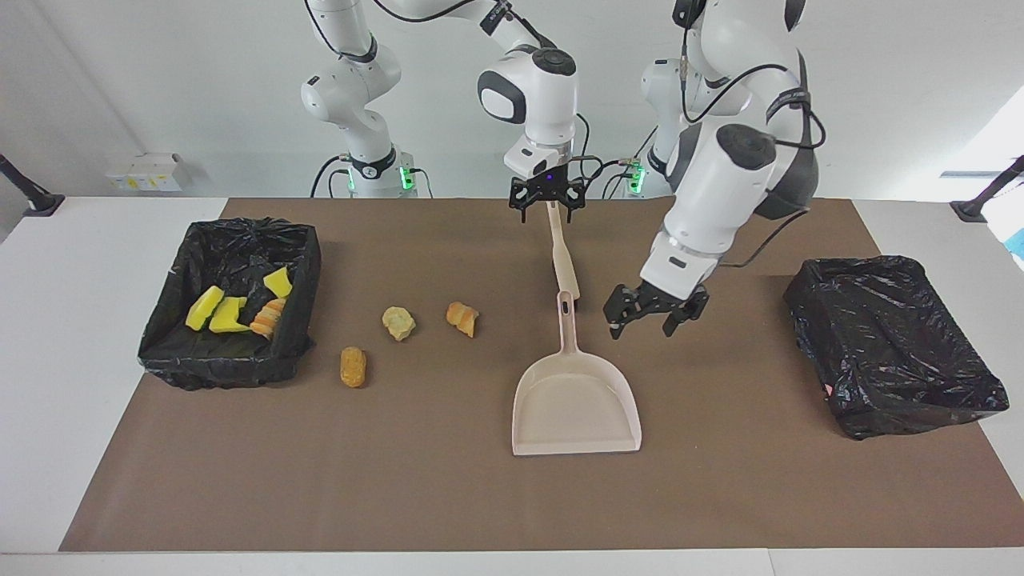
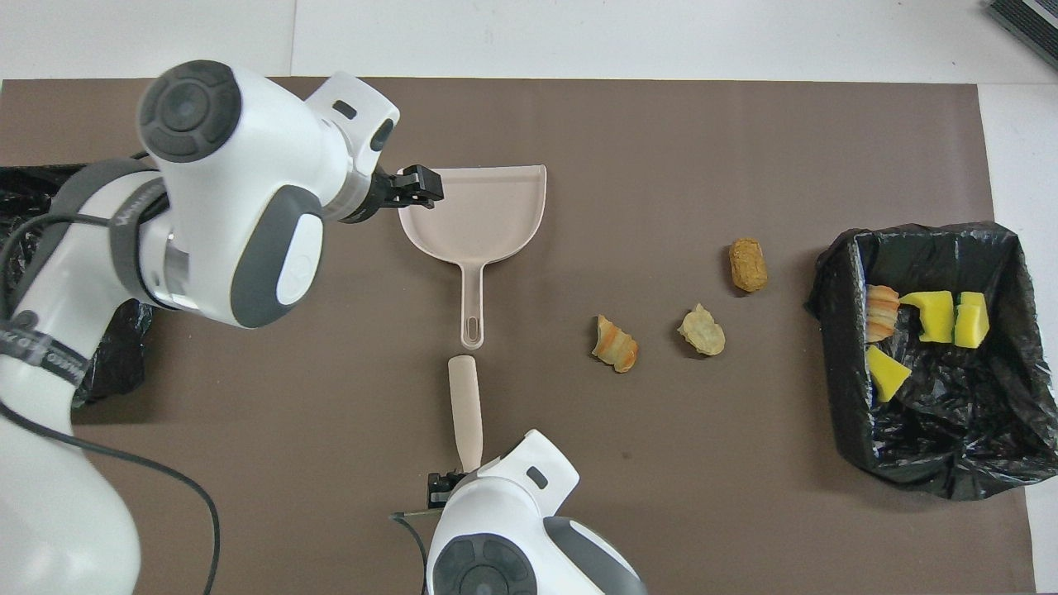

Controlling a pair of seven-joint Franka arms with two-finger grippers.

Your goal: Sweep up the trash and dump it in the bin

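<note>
Three pieces of trash lie on the brown mat: a tan-orange lump, a pale lump and a striped orange lump. A black-lined bin at the right arm's end holds yellow chunks. The beige dustpan lies flat mid-table. My left gripper hangs open beside the dustpan, holding nothing. My right gripper is open over the robot-side end of a beige stick handle.
A second black-lined bin stands at the left arm's end, largely hidden under the left arm in the overhead view. The beige stick lies in line with the dustpan's handle, nearer to the robots. White table borders the mat.
</note>
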